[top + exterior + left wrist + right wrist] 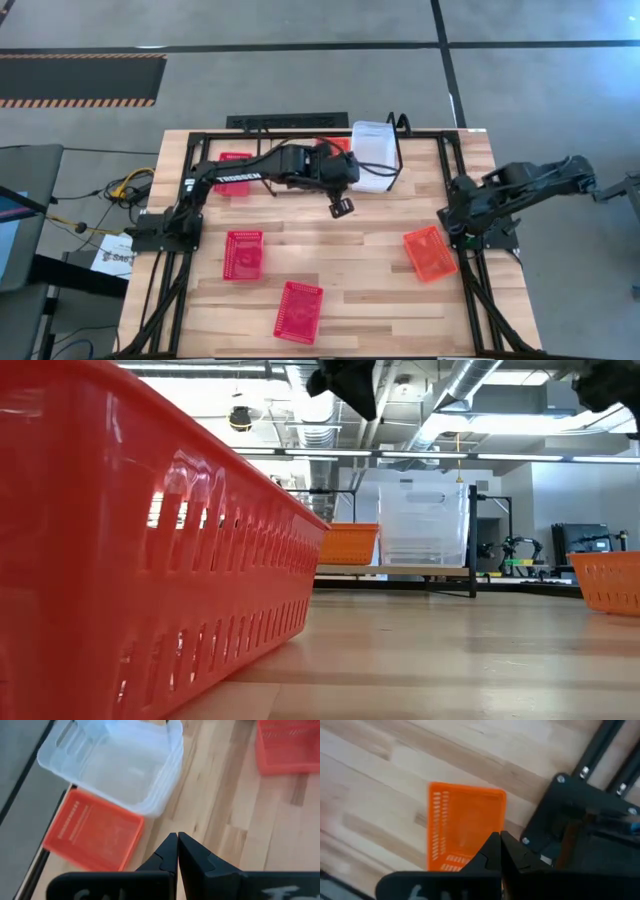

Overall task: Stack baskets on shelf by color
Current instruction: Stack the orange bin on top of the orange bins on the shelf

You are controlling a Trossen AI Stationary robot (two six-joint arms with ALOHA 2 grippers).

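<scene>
A stack of clear baskets point(375, 155) point(115, 765) sits at the right end of the black rod shelf point(401, 124), at the table's far edge. An orange basket point(92, 832) point(348, 543) stands beside it. My left gripper point(342, 207) point(177, 842) hangs shut and empty above the table, just nearer than these baskets. My right gripper point(462, 224) point(499, 842) is shut and empty, pointing down over another orange basket point(430, 252) point(465, 827) that lies flat on the table by the right arm's base.
Two red baskets point(243, 253) point(299, 311) lie on the table's near half. A third red basket point(235, 165) sits at the far left, partly under the left arm. Bare wood lies between the baskets in the middle. The black frame rails point(465, 180) edge the table.
</scene>
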